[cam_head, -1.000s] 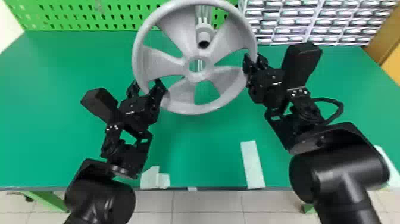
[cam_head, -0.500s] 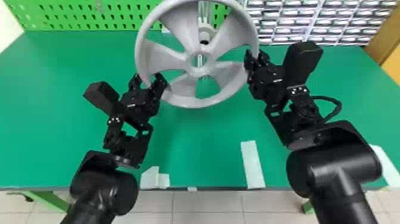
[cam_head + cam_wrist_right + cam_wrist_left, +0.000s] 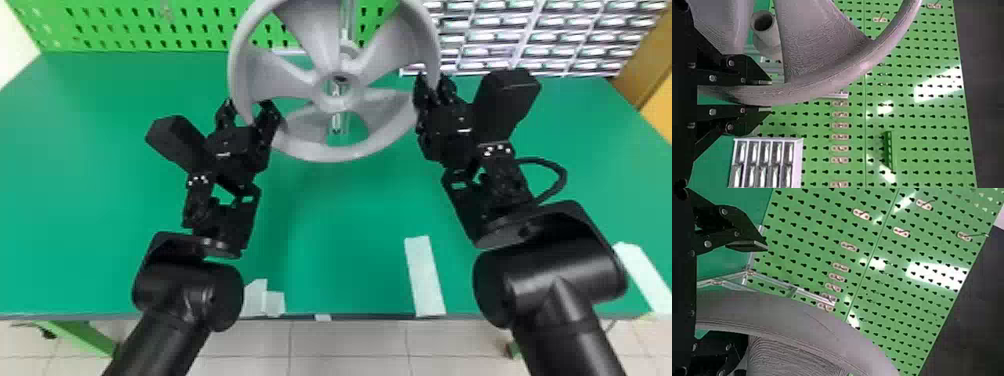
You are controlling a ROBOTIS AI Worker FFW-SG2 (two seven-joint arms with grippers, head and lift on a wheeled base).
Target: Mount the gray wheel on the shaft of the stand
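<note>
Green pegboard [image 3: 115,27] is running along the far side of the green table [image 3: 350,210], a rack of small drawers [image 3: 525,35] is sitting back there toward your right, and strips of pale tape [image 3: 424,275] are sticking to the table near its front edge. So, you're carrying the gray wheel [image 3: 330,152] up over the far part of the table, right in front of the stand [image 3: 809,295], and it isn't on the shaft [image 3: 768,35] as far as I can tell.

Compared with a second ago, you're moving the wheel farther away from you, plus a touch to your right, and both grippers are travelling along with it. Back then the shaft's dark end was showing above the hub, between the spokes; now it's showing in the upper part of the hub opening in the head view, so they're lining up closer from that angle. How deep the gap is, I can't tell.

Your right gripper [image 3: 434,82] is clamping the rim, one finger on either side and both pressing close. Your left gripper [image 3: 249,107] is straddling the near left part of the rim with its fingers spread wide, and you're leaving a clear gap between the rim and one finger.
</note>
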